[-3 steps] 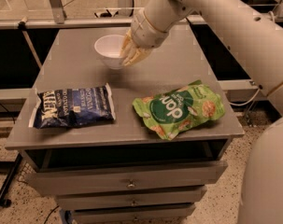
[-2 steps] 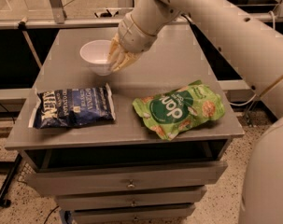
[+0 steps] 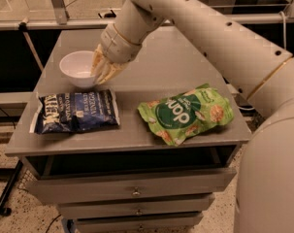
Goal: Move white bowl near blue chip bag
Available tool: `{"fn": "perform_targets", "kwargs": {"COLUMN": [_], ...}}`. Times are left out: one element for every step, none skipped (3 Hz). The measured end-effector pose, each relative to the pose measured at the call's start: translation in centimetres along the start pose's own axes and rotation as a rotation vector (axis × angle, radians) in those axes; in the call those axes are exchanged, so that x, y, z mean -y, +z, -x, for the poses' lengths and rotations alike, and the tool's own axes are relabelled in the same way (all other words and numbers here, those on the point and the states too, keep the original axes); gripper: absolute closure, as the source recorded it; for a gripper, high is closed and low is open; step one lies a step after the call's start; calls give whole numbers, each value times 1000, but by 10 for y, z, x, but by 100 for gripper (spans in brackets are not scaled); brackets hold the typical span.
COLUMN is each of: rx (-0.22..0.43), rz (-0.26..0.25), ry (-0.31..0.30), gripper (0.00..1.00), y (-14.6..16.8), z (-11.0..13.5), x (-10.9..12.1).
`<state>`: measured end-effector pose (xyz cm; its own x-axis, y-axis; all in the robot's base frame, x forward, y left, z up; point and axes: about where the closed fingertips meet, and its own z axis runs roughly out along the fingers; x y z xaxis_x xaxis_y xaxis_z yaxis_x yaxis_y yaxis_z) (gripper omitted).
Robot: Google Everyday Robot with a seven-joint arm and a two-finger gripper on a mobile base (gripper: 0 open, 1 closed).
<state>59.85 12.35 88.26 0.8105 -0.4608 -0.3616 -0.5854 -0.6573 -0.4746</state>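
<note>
The white bowl [image 3: 77,69] is upright at the left of the grey cabinet top [image 3: 175,67], just behind the blue chip bag [image 3: 74,111], which lies flat near the front left edge. My gripper [image 3: 102,71] is shut on the bowl's right rim, with its pale fingers [image 3: 106,72] pointing down over the rim. The bowl's bottom edge sits right at the bag's top edge. I cannot tell whether the bowl rests on the surface or hangs just above it.
A bright green snack bag [image 3: 186,112] lies at the front right of the top. Drawers [image 3: 137,191] are below the top. A metal rail [image 3: 54,23] runs behind the cabinet. My white arm [image 3: 209,38] crosses the right side.
My gripper has carried the white bowl left and forward, from the back middle of the top to a spot just behind the blue chip bag.
</note>
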Motion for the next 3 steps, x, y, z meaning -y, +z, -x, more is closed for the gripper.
{"fn": "perform_targets", "kwargs": {"rx": [5, -8, -6], "rz": [17, 34, 37], "ry": [-32, -49, -50], "gripper": [100, 100, 85], "y": [17, 28, 30], "z": [4, 5, 5], "x": [5, 6, 6]}}
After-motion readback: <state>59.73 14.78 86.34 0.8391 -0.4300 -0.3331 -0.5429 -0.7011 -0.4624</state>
